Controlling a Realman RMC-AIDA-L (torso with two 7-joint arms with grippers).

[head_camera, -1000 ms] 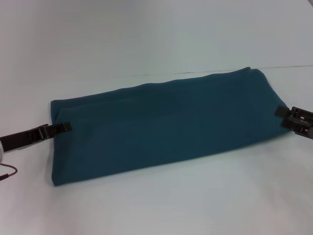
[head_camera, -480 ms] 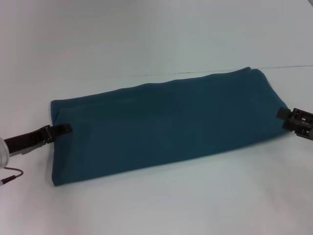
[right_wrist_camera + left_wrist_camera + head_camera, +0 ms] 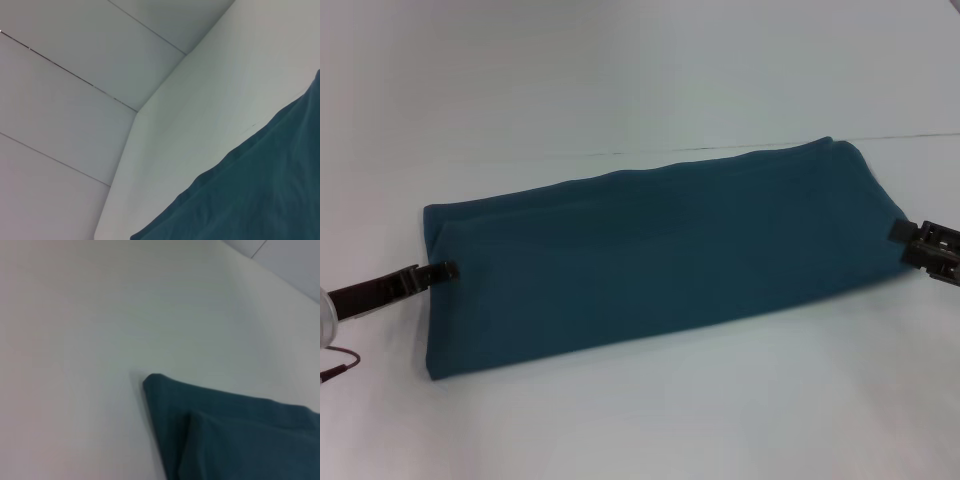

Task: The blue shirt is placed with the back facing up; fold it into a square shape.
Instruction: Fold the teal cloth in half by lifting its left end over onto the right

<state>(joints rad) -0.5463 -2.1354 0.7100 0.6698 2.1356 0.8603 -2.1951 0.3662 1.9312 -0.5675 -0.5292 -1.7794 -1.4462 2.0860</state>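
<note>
Teal-blue cotton, plain, no lettering showing: the shirt [image 3: 655, 260], folded into a long band, lies flat on the white table [image 3: 640, 90] and runs from near left to far right across the middle of the head view. Left end: squared off, two layers visible, the upper one set slightly in from the lower; the left wrist view shows this corner [image 3: 230, 430] as a stepped double edge resting on the table. Right end: rounded, lying close to a thin dark seam in the table surface. Far long edge: gently wavy. Near long edge: straight, flat on the table. Left gripper [image 3: 445, 270]: at the middle of the shirt's left end, its dark tip touching the cloth edge, low to the table, arm running off the left side; whether its fingers pinch the cloth or are spread cannot be told. Right gripper [image 3: 918, 243]: at the shirt's right end, just beside or touching the cloth, partly cut off at the right border; its fingers are open. Right wrist view: shirt edge [image 3: 260, 190] on the table, with a panelled pale wall [image 3: 75, 75] beyond the table's rim.
</note>
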